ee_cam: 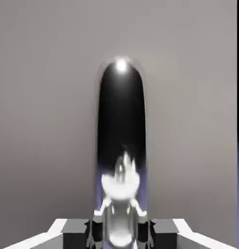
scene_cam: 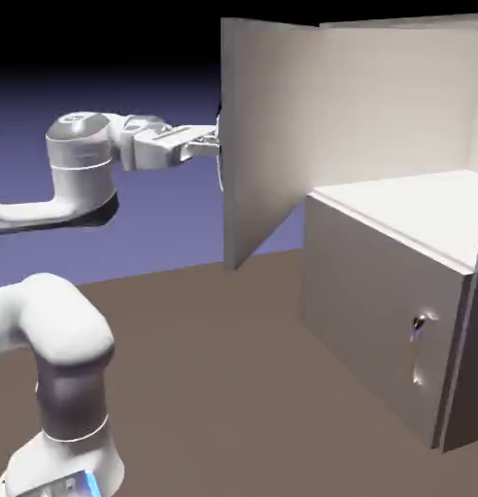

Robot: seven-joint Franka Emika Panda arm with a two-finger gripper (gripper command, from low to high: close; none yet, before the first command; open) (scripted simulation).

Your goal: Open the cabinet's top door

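Brown table point(scene_cam: 204, 340), claw point(ee_cam: 120, 233) clamping door handle point(ee_cam: 121, 136)

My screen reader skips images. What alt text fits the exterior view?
The white arm's tool is shut on the handle of the grey cabinet's top door, which stands swung wide open, showing a pale interior above the closed lower panel.

Brown table point(scene_cam: 214, 369), blue-violet backdrop point(scene_cam: 136, 97)
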